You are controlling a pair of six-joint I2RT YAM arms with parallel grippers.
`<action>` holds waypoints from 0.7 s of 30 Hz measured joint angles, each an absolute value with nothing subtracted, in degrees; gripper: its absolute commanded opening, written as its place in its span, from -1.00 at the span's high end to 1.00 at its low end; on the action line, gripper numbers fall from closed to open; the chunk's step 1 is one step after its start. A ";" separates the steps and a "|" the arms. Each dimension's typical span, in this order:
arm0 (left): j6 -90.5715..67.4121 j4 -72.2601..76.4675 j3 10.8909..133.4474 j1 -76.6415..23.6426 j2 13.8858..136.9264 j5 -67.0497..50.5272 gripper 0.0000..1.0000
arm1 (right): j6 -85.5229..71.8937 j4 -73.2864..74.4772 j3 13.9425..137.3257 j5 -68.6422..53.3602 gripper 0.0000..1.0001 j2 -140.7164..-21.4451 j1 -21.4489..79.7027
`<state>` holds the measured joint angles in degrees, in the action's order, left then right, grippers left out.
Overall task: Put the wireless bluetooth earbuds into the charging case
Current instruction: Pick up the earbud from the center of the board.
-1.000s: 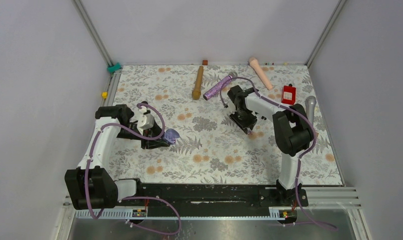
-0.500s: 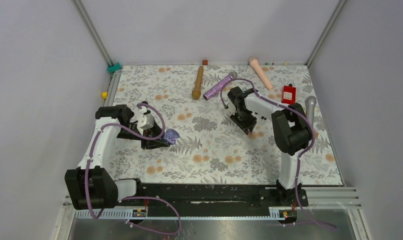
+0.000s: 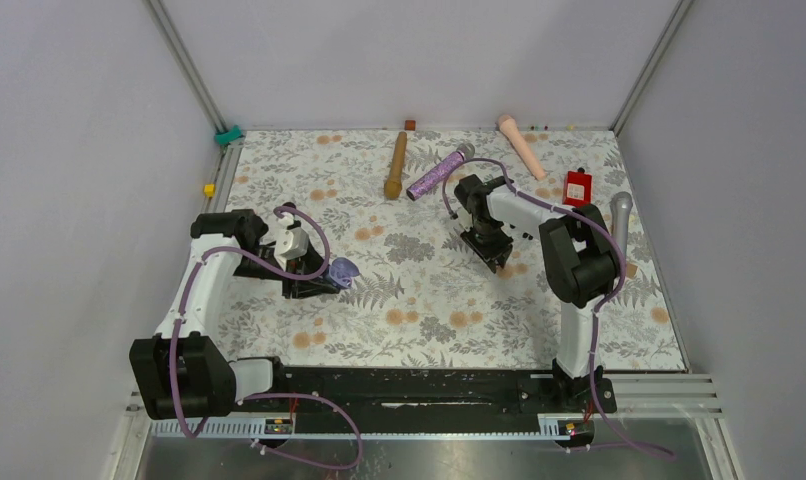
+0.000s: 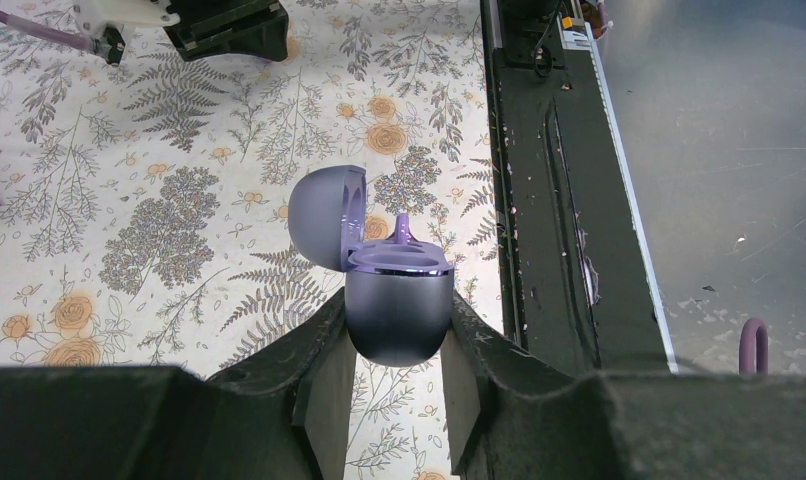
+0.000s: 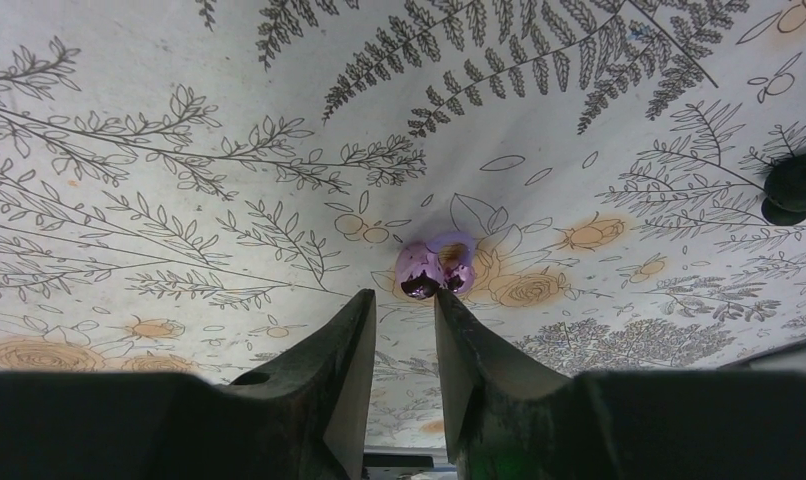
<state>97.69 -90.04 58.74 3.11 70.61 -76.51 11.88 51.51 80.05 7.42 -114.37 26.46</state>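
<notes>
The charging case (image 4: pixel 397 312) is a lilac-grey egg shape with its lid (image 4: pixel 324 215) hinged open. My left gripper (image 4: pixel 397 330) is shut on its lower half and holds it upright above the cloth. A lilac stem (image 4: pixel 401 228) rises from the case's tray. In the top view the case (image 3: pixel 346 270) is at centre left. A glossy purple earbud (image 5: pixel 434 268) lies on the floral cloth just past my right gripper (image 5: pixel 406 297). It touches the right fingertip (image 5: pixel 447 300). The jaws stand a narrow gap apart with nothing between them. A small dark rounded thing (image 5: pixel 794 185) lies to the right.
At the back lie a brown microphone (image 3: pixel 395 165), a glittery purple one (image 3: pixel 439 172) and a pink one (image 3: pixel 520 144). A grey microphone (image 3: pixel 620 215) and a red block (image 3: pixel 577 188) sit at the right edge. The metal frame (image 3: pixel 184 70) walls the cloth.
My right gripper's jaws have narrowed and the right arm has crept slightly left over the cloth. The left arm and the case have not moved.
</notes>
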 measured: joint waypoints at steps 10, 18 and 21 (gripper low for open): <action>97.69 -90.04 58.74 3.11 70.59 -76.51 1.00 | 10.37 51.59 80.77 7.44 0.56 -114.56 26.46; 97.67 -90.04 58.74 3.11 70.59 -76.51 1.00 | 9.67 51.62 81.84 6.28 0.56 -114.96 26.46; 97.69 -90.02 58.74 3.11 70.59 -76.51 1.00 | 9.15 51.86 83.09 4.97 0.56 -115.61 26.72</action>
